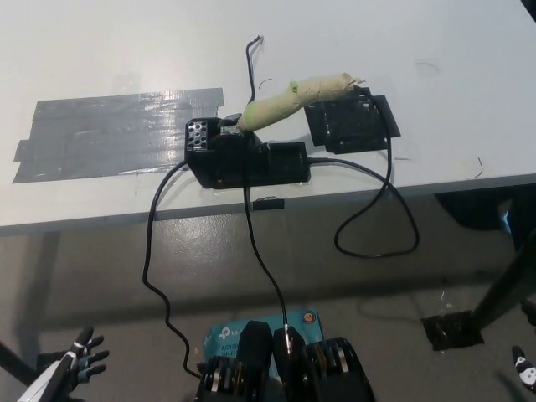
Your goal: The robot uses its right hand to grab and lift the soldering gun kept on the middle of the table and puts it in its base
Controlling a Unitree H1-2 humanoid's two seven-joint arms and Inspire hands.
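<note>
Resting at a slant in the upper middle of the frame, the soldering gun (295, 98) has a handle wrapped in pale yellow-green tape, its lower end seated in the black base (243, 157) and its upper end pointing up and to the right. A thin black wire (250, 63) rises from near the seated end toward the top of the frame. The base sits near the front edge of the white table (100, 50), with a strip of grey tape (113, 134) to its left and a black pad (352, 124) just to its right. Black cables (381, 209) hang over the table edge. At the lower left corner the white left hand (71, 364) hangs low, fingers spread and empty. Only a sliver of the right hand (524, 368) shows at the lower right edge; whether it is open or clenched cannot be told.
</note>
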